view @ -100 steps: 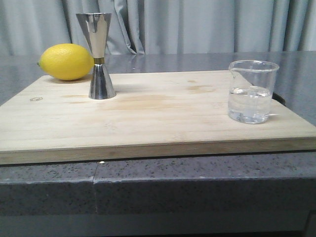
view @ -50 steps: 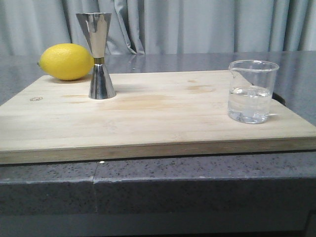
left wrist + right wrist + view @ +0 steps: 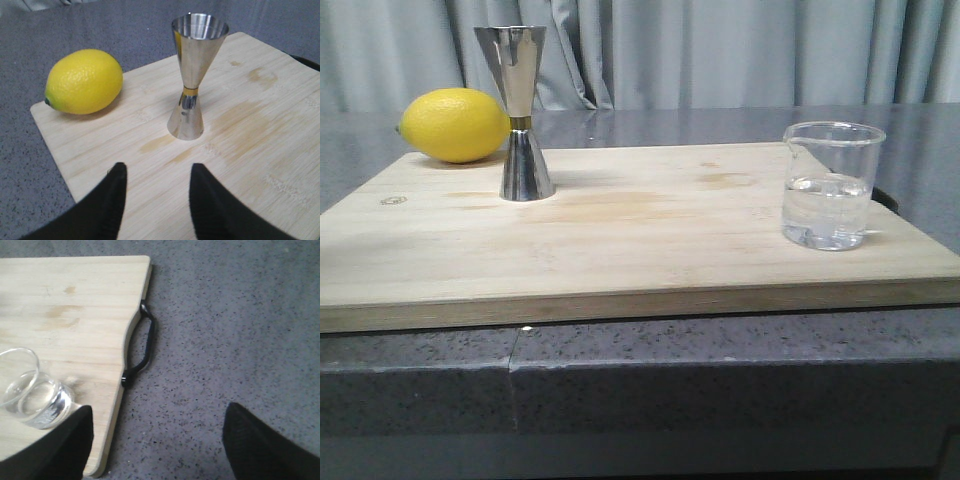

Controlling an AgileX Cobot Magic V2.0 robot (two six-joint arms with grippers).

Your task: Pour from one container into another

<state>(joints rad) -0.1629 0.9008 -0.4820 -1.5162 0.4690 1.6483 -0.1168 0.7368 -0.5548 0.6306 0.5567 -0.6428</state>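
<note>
The clear glass beaker [image 3: 830, 186], roughly half full of clear liquid, stands at the right end of the wooden board [image 3: 620, 240]; it also shows in the right wrist view as the beaker [image 3: 31, 392]. The steel hourglass jigger [image 3: 520, 110] with a gold band stands upright at the board's back left, seen as the jigger [image 3: 192, 75] in the left wrist view. My left gripper [image 3: 156, 170] is open over the board, short of the jigger, holding nothing. Over the counter just off the board's right edge, my right gripper [image 3: 157, 412] is open wide and empty, with the beaker beside one finger. No gripper appears in the front view.
A yellow lemon [image 3: 454, 124] lies at the board's back left, close beside the jigger, also visible as the lemon [image 3: 84, 82]. The board has a black handle [image 3: 142, 342] on its right edge. Grey speckled counter [image 3: 225, 330] surrounds the board; a grey curtain hangs behind.
</note>
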